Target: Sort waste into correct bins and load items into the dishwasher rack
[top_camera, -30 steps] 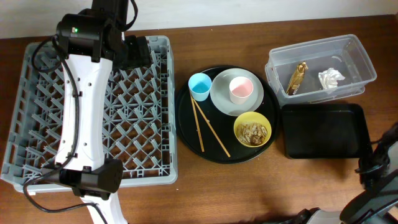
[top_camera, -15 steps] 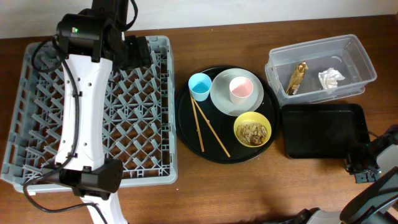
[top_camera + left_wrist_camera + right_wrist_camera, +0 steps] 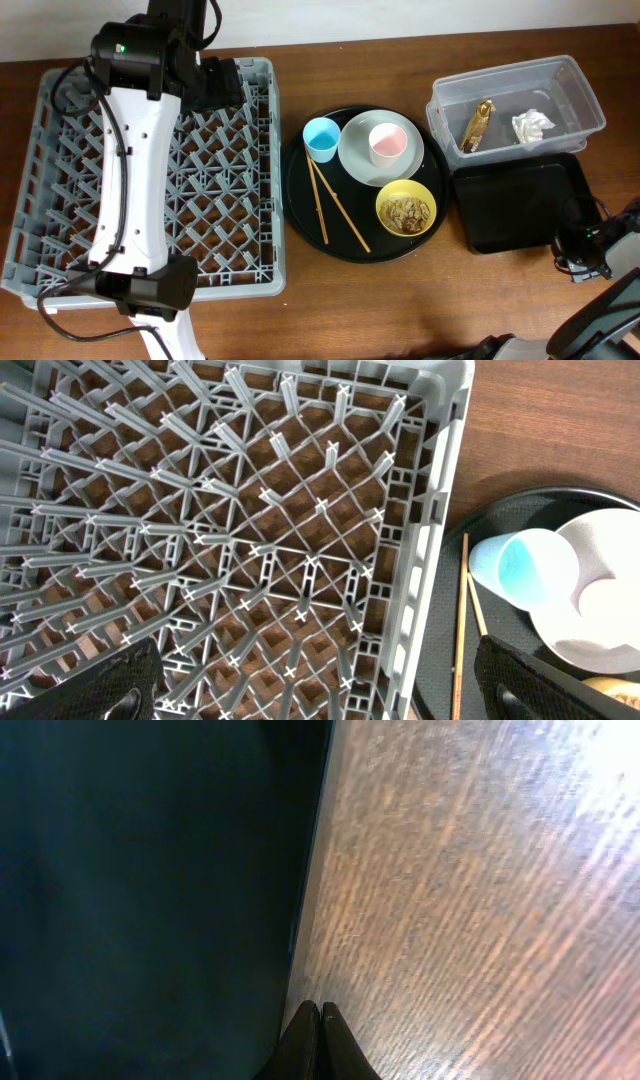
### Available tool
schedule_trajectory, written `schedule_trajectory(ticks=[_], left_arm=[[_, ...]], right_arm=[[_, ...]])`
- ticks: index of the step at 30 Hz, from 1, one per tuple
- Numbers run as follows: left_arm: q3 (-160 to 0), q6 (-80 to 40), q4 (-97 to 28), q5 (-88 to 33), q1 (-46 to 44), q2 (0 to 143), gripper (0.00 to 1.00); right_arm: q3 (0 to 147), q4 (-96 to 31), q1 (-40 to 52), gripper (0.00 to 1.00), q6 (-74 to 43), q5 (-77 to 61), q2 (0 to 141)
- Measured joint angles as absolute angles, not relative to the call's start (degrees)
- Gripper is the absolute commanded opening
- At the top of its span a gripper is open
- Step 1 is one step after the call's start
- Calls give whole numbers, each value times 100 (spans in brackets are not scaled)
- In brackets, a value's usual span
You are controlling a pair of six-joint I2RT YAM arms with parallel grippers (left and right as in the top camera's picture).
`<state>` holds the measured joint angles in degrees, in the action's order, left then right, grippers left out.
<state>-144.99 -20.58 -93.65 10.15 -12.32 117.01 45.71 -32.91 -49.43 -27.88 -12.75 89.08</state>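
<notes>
A: What's the left claw [image 3: 325,685] doing?
B: It's hanging wide open over the rack [image 3: 300,510], upper left of overhead.
A: And the right claw [image 3: 320,1038]?
B: It's sitting closed, tips pressed together, at the black tray [image 3: 515,205] edge, lower right. Wrapper [image 3: 478,124] and tissue [image 3: 532,126] are lying in the tub [image 3: 560,95], scraps [image 3: 408,212] in the bowl [image 3: 383,222].

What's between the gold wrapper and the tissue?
Nothing. Between the wrapper and tissue, only the tub's bare floor shows, in the overhead view.

Overhead: straight down, whole tabletop [image 3: 350,300] in view. Left wrist: downward, close over the rack [image 3: 440,510] corner, shared with overhead. Right wrist: well apart from the rack, very close to the tabletop.
</notes>
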Motion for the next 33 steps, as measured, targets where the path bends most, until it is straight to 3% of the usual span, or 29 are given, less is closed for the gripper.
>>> schedule_trajectory(ticks=[12,19,22,26,29,33], left_arm=[[-14499,-2058,-9365,1015,-1232,11701,99],[-14499,-2058,-9365,1015,-1232,11701,99],[-14499,-2058,-9365,1015,-1232,11701,99],[-14499,-2058,-9365,1015,-1232,11701,99],[-14499,-2058,-9365,1015,-1232,11701,99],[-14499,-2058,-9365,1015,-1232,11701,99]], right_arm=[[4574,-3489,-4943,4,-2635,-1540,8908],[4941,-4744,-4943,5,-2565,-1382,8757],[5286,-5100,-4930,24,-2467,-1424,8147],[6169,-5669,-4460,36,-1892,-1850,7446],[7116,-6471,-3481,61,-1431,-1682,7345],[8322,-7006,-1507,93,-760,-854,7415]])
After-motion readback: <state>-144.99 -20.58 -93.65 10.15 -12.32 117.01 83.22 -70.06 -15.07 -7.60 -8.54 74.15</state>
